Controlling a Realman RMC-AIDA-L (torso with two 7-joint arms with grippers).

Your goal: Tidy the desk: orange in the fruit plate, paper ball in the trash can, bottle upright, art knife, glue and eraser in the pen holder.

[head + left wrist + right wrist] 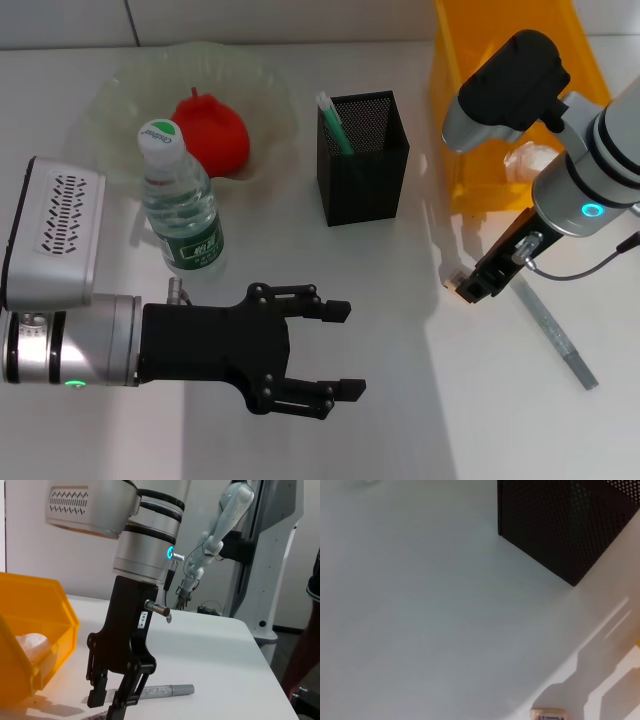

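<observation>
Head view: white surface (380,330) with both arms in frame.
Left claw (335,350): low over the near side of the surface, fingers spread apart, nothing between them.
Right claw (470,287): pointed down close to the surface, just in front of the trash can; the left wrist view (107,702) shows its fingers parted, tips near the surface.
Eraser (464,285): small pale block at the right claw's tips; also at the edge of the right wrist view (548,714), lying on the surface. Contact cannot be told.
Art knife (556,335): grey, slim, flat on the surface beside the right claw; seen behind it in the left wrist view (165,691).
Orange (212,133): resting in the fruit plate (120,100).
Bottle (180,205): upright, just in front of the fruit plate.
Pen holder (362,160): upright mid-surface, a green-and-white stick (333,122) leaning inside.
Trash can (470,150): far right of the surface.
Paper ball (31,645): inside the trash can.
</observation>
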